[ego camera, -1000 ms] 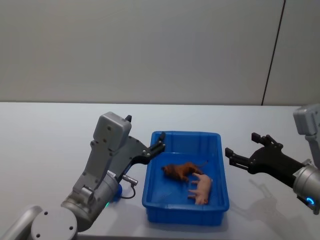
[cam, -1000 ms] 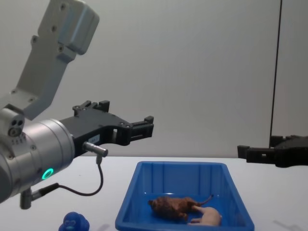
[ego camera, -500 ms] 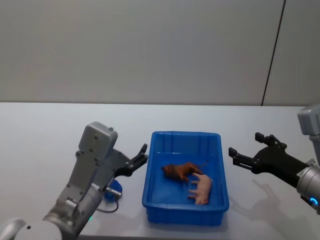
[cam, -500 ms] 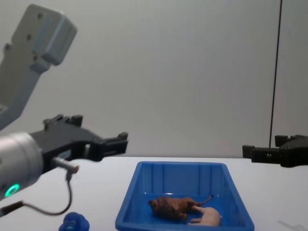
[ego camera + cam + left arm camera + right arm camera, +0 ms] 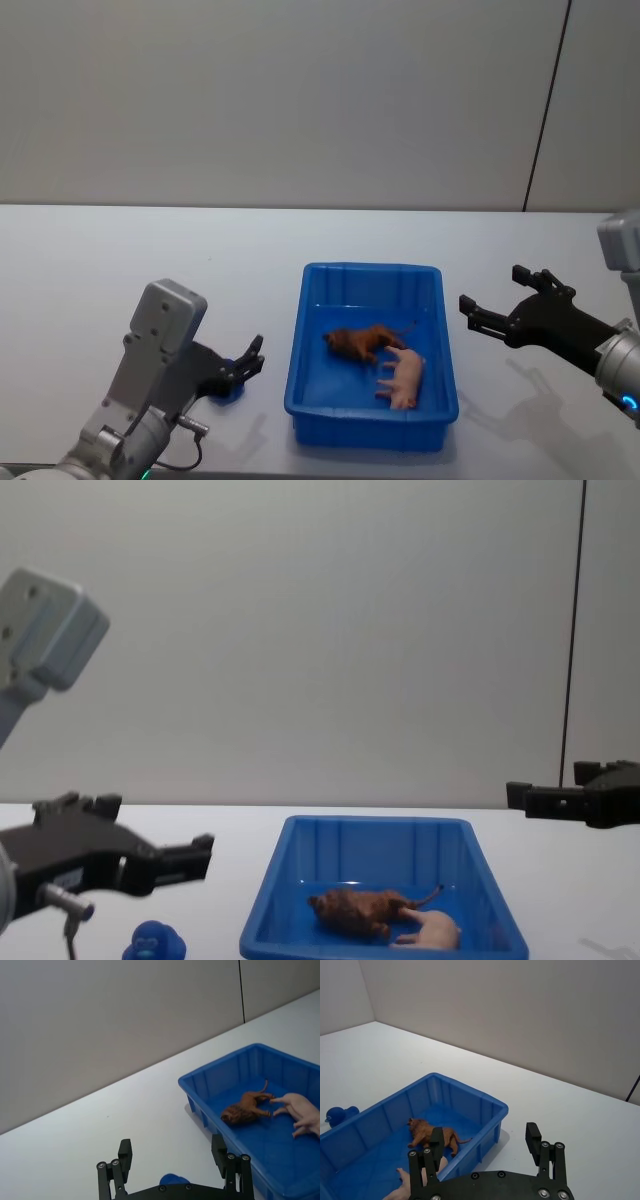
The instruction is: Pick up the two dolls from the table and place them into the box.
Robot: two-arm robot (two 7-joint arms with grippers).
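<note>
Brown animal (image 5: 360, 343) and pink pig (image 5: 405, 378): lying just beside each other inside the blue box (image 5: 299, 352) | left gripper (image 5: 252, 358): over the table (image 5: 110, 260) left of the box, near a small blue toy (image 5: 229, 390), jaws apart, empty | right gripper (image 5: 491, 288): right of the box, jaws apart, empty.
</note>
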